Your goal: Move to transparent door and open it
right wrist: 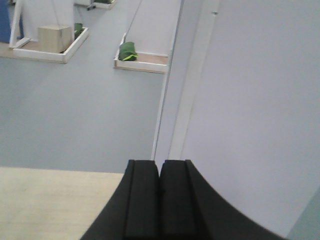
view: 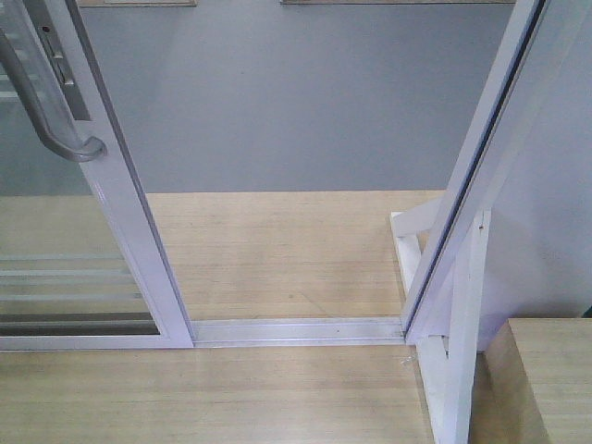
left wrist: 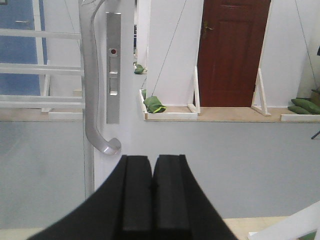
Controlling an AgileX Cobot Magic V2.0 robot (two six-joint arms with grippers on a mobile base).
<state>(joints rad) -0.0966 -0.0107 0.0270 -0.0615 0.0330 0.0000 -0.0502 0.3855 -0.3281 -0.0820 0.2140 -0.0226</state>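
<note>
Door (view: 120,213) sits at left of front view, white frame w/ glass and thin white bars low down; grey handle (view: 46,102) curves off its stile at upper left. Gap between door and right post (view: 481,176) is wide, floor track (view: 296,330) runs across it at bottom. Wood floor (view: 277,250) shows thru the gap, grey floor beyond. No grippers in this view.

Left wrist view: left gripper (left wrist: 152,195) at bottom centre, black pads pressed together, nothing between them. Handle (left wrist: 95,85) hangs just above and left of it, not touching; lock plate (left wrist: 113,65) beside handle. Brown door (left wrist: 232,50) on far wall, green bags (left wrist: 154,104) on a low platform.

Right wrist view: right gripper (right wrist: 160,200) at bottom, pads together, holding nothing. White post (right wrist: 190,80) rises just ahead of it, apart. Green bag (right wrist: 128,51) and box (right wrist: 54,37) far off on low platforms.
</note>
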